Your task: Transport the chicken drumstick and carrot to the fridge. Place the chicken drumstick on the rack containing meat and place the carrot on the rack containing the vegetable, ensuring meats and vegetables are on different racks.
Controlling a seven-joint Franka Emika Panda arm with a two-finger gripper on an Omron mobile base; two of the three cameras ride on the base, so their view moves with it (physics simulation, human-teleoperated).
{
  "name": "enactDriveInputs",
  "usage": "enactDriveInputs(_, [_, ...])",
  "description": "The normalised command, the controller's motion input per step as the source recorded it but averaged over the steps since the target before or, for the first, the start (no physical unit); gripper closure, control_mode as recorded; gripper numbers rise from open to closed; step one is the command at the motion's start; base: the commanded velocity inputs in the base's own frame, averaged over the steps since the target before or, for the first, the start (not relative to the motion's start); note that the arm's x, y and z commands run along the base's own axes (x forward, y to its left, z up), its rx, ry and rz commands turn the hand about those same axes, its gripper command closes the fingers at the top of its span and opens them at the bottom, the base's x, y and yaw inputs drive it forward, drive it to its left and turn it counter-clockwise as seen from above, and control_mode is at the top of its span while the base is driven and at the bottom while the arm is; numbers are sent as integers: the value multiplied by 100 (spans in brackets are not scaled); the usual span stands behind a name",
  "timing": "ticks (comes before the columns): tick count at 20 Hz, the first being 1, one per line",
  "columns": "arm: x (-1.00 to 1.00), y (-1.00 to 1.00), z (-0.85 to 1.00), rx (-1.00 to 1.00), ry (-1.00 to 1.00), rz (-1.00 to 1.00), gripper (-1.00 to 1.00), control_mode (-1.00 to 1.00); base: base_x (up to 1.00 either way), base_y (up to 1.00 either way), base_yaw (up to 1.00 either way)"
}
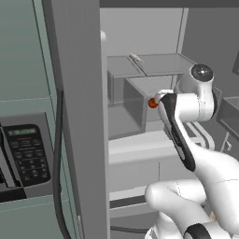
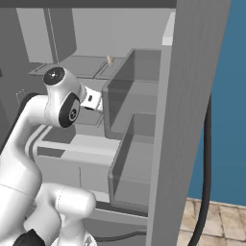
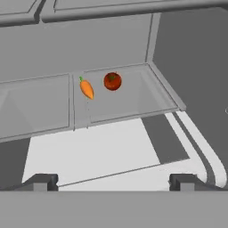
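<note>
Carrot [image 3: 87, 88] lies on a fridge [image 3: 111, 44] shelf, just left of a red tomato [image 3: 112, 81], near the shelf's back wall, green tuft pointing up-left. Looks small, light, hard and a bit smooth, so it could roll; best to pinch it across the thick middle, not the thin tip. Fingers [image 3: 41, 181] are spread wide w/ nothing between them. Carrot sits well apart from them, farther in, a bit left of the middle btw the tips.
</note>
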Motion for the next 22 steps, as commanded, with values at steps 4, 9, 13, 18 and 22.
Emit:
enactDriveInputs(4, [-94,6,49,2,0,0,-100,-100,0,0,0])
enactDriveInputs(9, [-93,14,19,4,-1,8,-100,-100,0,0,0])
enactDriveInputs(13, [-81,25,10,-3,-18,2,-100,-100,0,0,0])
enactDriveInputs(18, [-71,25,45,-3,-11,0,-100,-100,0,0,0])
enactDriveInputs(22, [-72,23,57,0,-4,0,-100,-100,0,0,0])
